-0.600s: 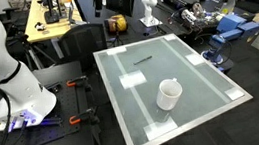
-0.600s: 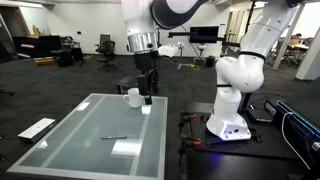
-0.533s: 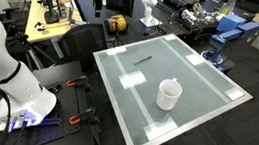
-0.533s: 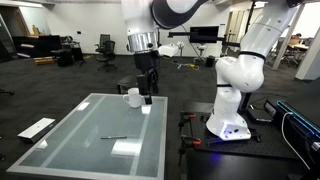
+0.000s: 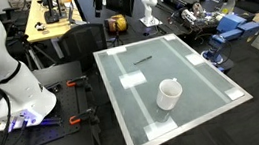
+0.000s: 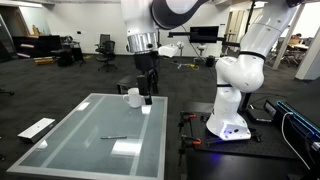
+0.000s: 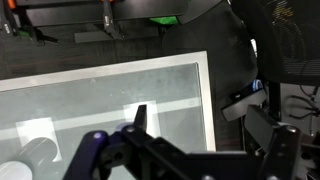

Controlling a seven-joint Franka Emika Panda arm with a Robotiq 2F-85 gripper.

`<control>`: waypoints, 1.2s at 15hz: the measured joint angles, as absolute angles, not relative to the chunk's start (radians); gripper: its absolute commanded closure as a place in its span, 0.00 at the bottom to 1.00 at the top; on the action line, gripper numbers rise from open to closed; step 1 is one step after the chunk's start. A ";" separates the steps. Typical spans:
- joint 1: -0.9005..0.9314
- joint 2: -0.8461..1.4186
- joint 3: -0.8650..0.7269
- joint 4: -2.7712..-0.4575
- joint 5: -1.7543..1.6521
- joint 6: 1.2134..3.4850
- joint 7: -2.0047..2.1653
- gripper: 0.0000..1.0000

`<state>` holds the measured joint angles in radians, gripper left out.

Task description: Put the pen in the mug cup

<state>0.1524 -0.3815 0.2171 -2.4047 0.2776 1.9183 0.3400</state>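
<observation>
In an exterior view the white robot base (image 5: 3, 69) fills the left of the frame. To its right stands the glass-topped table (image 5: 200, 68). The pen (image 5: 144, 59) lies flat on the glass, a thin dark line in the upper middle of the frame. The mug cup (image 5: 169, 95) stands further right and lower, towards the near edge of the tabletop and well apart from the pen.

In an exterior view from the opposite side, the pen sits low and left of centre on the glass. The mug is at the table's far edge. Just to the right of the mug hangs the gripper (image 6: 146, 98), dark, pointing down, high above the table. Any lettering on the arm is too small to read.

In the wrist view a white shape at the lower left is probably the mug. The black fingers (image 7: 140, 116) rise from the bottom edge, spread wide with glass and the table's metal edge between them.
</observation>
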 measured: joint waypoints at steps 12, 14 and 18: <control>0.128 -0.171 0.209 -2.399 -0.003 2.241 0.336 0.00; 0.122 -0.120 0.192 -2.398 -0.037 2.308 0.318 0.00; 0.116 -0.029 0.152 -2.398 -0.053 2.453 0.199 0.00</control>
